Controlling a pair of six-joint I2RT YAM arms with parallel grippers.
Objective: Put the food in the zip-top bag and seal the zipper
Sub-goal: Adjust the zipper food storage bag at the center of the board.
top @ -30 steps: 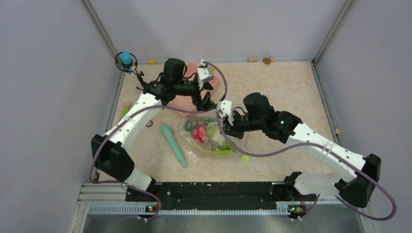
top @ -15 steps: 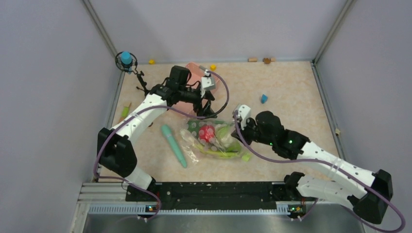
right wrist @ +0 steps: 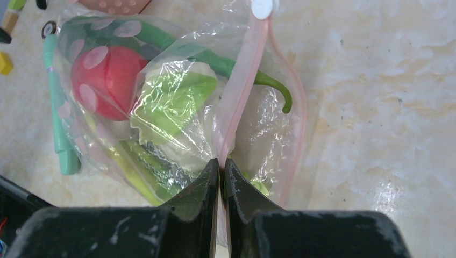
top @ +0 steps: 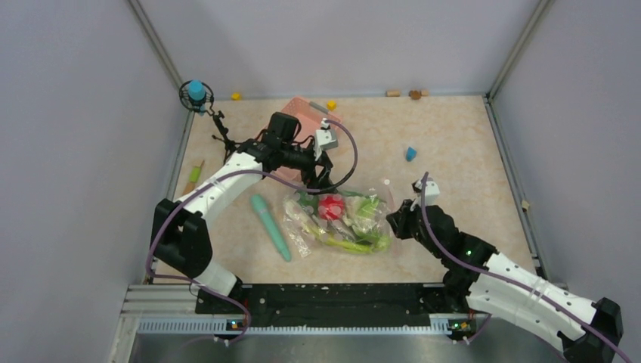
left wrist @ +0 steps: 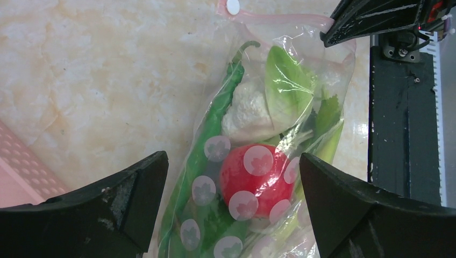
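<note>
The zip-top bag [top: 338,220] lies on the table with the food inside: a red tomato [left wrist: 253,180], white cauliflower [left wrist: 244,110], a long green piece [left wrist: 215,126] and a pale green leafy piece [right wrist: 172,99]. My left gripper [left wrist: 234,207] is open and hovers just above the bag's far end, with the tomato below its jaws. It also shows in the top view [top: 317,178]. My right gripper [right wrist: 221,166] is shut on the pinkish zipper [right wrist: 242,91] at the bag's right end, as the top view [top: 394,219] also shows.
A pink basket [top: 302,112] stands behind the left gripper. A long teal stick [top: 270,227] lies left of the bag. Small yellow blocks [top: 330,104], a blue piece [top: 410,153] and a teal-topped stand [top: 196,92] sit towards the back.
My right arm has drawn back to the right and nearer, gripper shut on the zipper, and the bag shifted right. My left gripper came off the basket to over the bag.
</note>
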